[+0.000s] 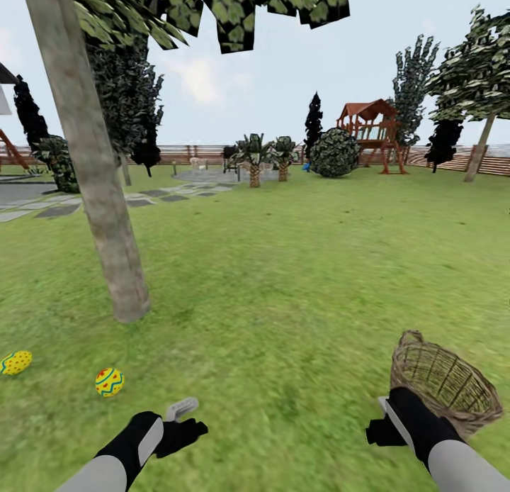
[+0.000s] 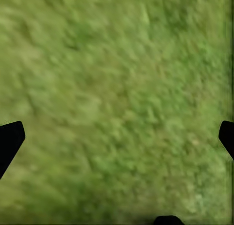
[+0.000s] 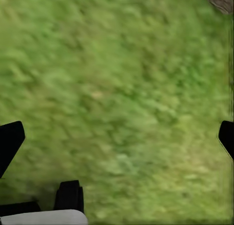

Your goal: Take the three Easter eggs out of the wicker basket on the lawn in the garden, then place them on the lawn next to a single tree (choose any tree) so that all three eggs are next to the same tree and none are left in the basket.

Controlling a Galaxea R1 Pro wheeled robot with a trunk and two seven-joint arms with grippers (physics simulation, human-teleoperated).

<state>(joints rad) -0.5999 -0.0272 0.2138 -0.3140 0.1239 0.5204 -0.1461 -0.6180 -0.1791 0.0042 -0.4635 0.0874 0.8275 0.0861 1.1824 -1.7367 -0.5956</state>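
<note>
Below-left, two Easter eggs point(image 1: 109, 381) point(image 1: 15, 362) on lawn point(image 1: 283, 279) near leaning tree point(image 1: 92, 166); third egg not made out. Wicker basket point(image 1: 445, 382) upright on grass, seemingly empty, just beside right gripper point(image 1: 388, 420). Left gripper point(image 1: 185, 417) and right both spread wide, grasping nothing.

Both arms reach forward and low. Left gripper point(image 1: 185, 415) spread wide, fingertips point(image 2: 10, 140) far apart, nothing between them. Right gripper point(image 1: 386, 420) equally wide, fingertips point(image 3: 9, 137) empty.
</note>
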